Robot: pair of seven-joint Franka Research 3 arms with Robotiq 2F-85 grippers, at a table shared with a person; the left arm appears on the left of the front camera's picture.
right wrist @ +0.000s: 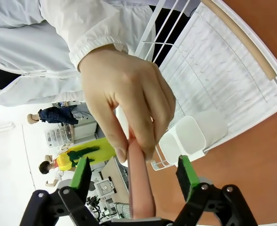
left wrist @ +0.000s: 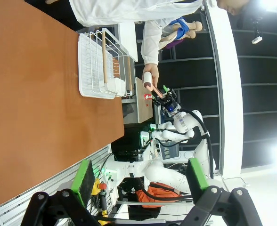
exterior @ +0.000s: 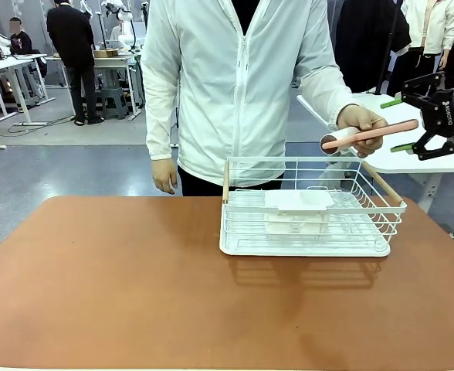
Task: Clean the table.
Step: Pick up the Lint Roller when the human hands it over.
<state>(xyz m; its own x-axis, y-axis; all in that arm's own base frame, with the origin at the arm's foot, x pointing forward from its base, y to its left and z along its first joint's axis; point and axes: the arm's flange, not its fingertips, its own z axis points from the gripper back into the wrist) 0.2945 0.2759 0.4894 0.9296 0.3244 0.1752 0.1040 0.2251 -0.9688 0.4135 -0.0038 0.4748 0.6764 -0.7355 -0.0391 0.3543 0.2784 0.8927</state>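
Terracotta table (exterior: 119,286) bears a white wire rack (exterior: 238,246); above the rack's far right corner a person's hand (exterior: 362,118) holds a lint roller (exterior: 370,134). My right gripper (exterior: 391,126), above and right of the table, is spread around the roller's pink handle without touching it. My left gripper (left wrist: 139,175) is spread and empty.

Lab: white worktables (exterior: 7,66), grey floor (exterior: 72,154), people (exterior: 71,39) standing.

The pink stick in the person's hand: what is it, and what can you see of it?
It looks like a lint roller: a long, smooth, salmon-pink handle, seemingly plastic, with a short white roll at one end. The person's hand grips it near the roll and holds it out almost level, in the air past the white wire rack, clear of the table. Its free end lies between the open fingers of the robot's right tool, which seem not to touch it.
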